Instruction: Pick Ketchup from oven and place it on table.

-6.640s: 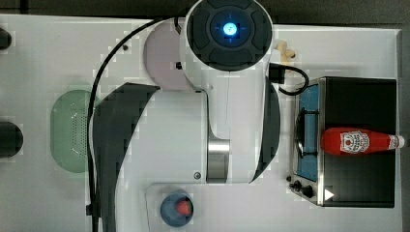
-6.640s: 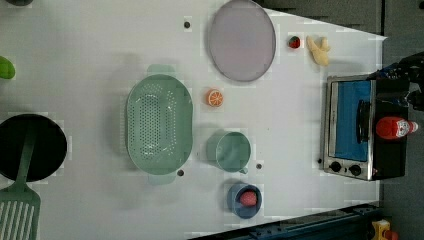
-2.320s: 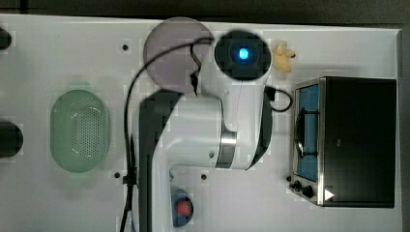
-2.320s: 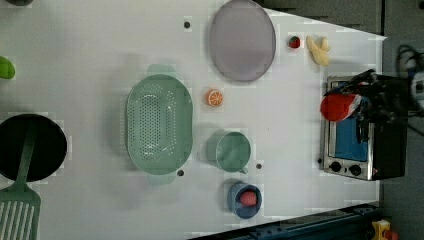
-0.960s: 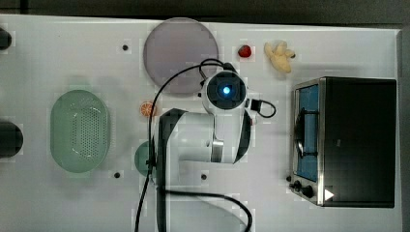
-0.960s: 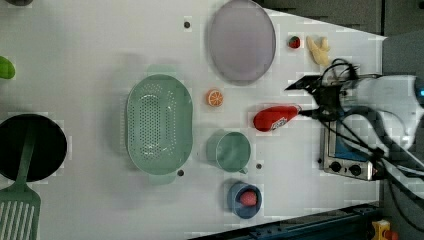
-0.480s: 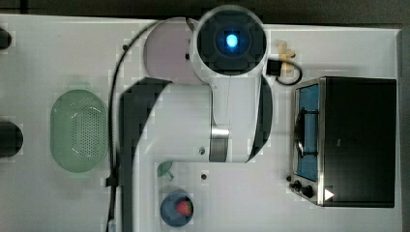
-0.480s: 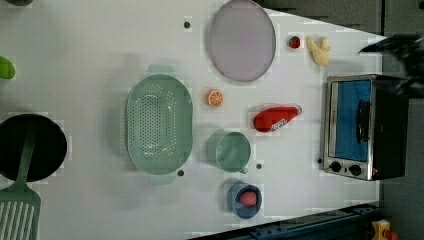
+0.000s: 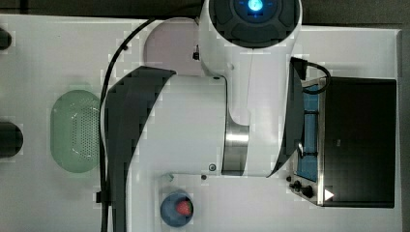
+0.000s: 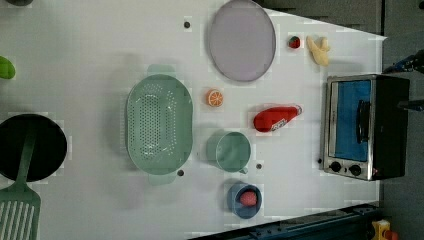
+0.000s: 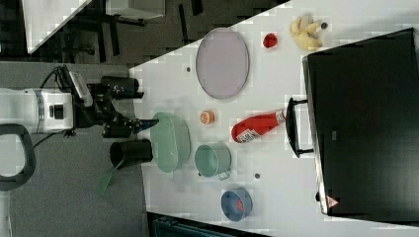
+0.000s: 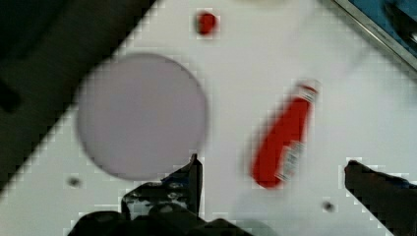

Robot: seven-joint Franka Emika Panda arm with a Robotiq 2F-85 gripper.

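Ketchup lies on its side on the counter, just clear of the oven door, cap toward it.
Hand spread and empty above the bottle. Risk: the round bottle may roll toward the mug. Farther off: perforated white surface, grey floor, dark room edge.

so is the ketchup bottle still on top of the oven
No, in the left view the ketchup bottle lies on its side on the table, apart from the oven.
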